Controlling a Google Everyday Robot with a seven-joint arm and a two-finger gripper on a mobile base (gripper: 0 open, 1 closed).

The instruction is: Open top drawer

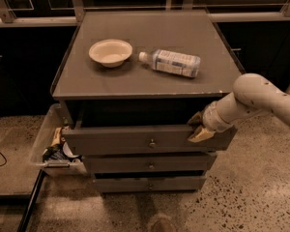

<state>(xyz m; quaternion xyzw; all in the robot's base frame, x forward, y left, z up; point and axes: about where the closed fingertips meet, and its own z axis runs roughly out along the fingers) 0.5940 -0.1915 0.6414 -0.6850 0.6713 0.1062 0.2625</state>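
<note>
The top drawer [125, 140] is a wide grey front panel with a small round metal knob [152, 142] at its centre. It stands pulled out from the grey cabinet, with a dark gap above it. My gripper [198, 128] is at the drawer's right end, over the top edge of the front panel, with the white arm [253, 100] coming in from the right. A yellowish fingertip [200, 134] lies against the panel's face.
Two narrower drawer fronts [150, 166] sit shut below. On the cabinet top [193, 88] are a white bowl [110, 51] and a plastic bottle [171, 62] lying on its side. A clear bin [52, 141] of clutter stands at the cabinet's left on the speckled floor.
</note>
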